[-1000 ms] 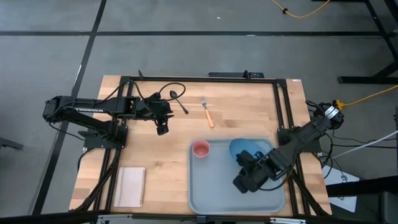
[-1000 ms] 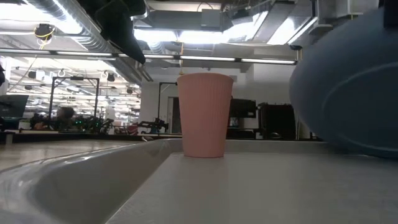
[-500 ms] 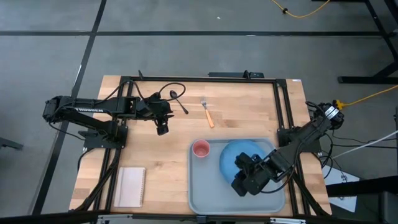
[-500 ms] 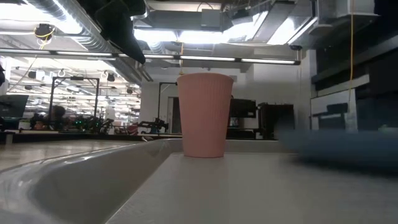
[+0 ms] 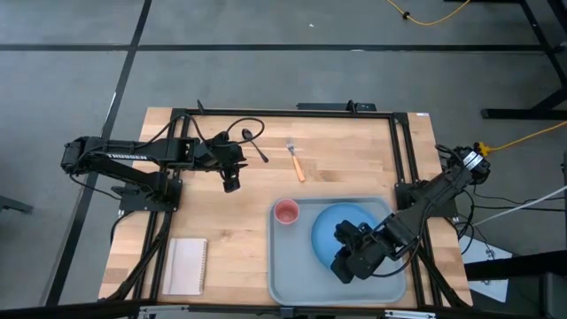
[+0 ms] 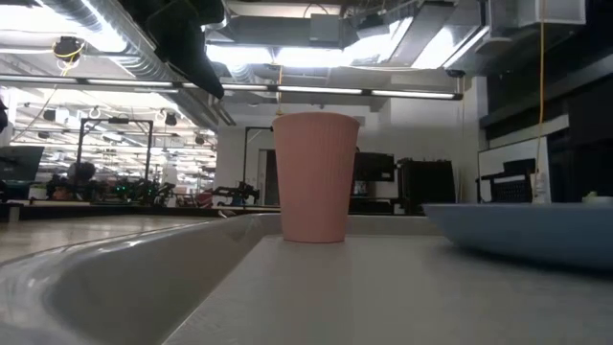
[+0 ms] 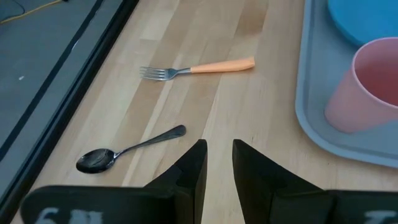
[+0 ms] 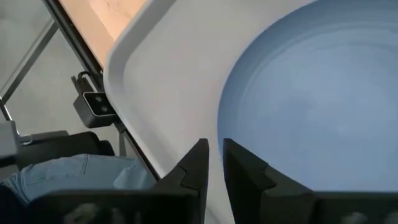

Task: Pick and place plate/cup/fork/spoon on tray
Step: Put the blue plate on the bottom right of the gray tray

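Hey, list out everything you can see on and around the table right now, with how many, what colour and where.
tray: one, light grey-blue, near right part of the table
plate: one, light blue, lying flat in the tray
cup: one, pink, upright in the tray's far left corner
fork: one, orange handle, on the wood beyond the tray
spoon: one, dark, on the wood left of the fork
notepad: one, white, near left of the table
left gripper: dark, over bare wood near the spoon, nearly shut, empty
right gripper: dark, over the plate's near edge
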Available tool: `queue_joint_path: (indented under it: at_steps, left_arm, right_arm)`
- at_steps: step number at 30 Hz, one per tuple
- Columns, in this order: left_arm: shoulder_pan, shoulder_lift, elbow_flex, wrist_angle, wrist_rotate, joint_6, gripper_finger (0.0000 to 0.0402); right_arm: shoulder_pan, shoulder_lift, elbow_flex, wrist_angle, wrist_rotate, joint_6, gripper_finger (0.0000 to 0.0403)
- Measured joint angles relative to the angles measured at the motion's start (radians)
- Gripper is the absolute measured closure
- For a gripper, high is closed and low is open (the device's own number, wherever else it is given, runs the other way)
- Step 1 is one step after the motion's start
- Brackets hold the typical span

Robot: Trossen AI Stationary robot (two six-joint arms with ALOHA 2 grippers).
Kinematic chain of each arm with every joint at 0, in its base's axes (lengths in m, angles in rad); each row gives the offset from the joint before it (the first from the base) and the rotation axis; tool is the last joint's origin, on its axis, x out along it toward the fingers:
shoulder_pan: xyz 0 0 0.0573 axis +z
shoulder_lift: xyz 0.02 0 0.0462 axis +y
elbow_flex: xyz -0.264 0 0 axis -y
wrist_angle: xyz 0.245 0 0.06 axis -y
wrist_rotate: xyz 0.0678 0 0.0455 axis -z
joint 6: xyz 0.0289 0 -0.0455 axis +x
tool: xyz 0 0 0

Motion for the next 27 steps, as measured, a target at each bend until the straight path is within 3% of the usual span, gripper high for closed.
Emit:
queue_joint_path:
  at_steps: [19, 21, 27]
  left_arm:
    - [0.0, 0.006, 0.0, -0.014, 0.0, 0.0, 0.0333]
    - [0.0, 0.008, 0.0, -0.017, 0.0, 0.0, 0.0333]
    - [0.0, 0.04, 0.001, -0.016, -0.001, 0.0, 0.0333]
  right_arm:
    - [0.024, 0.0, 0.0, 0.001, 0.067, -0.003, 0.035]
    - [0.023, 0.0, 0.0, 0.001, 0.114, -0.015, 0.035]
    - [0.015, 0.0, 0.0, 0.035, 0.4, -0.041, 0.035]
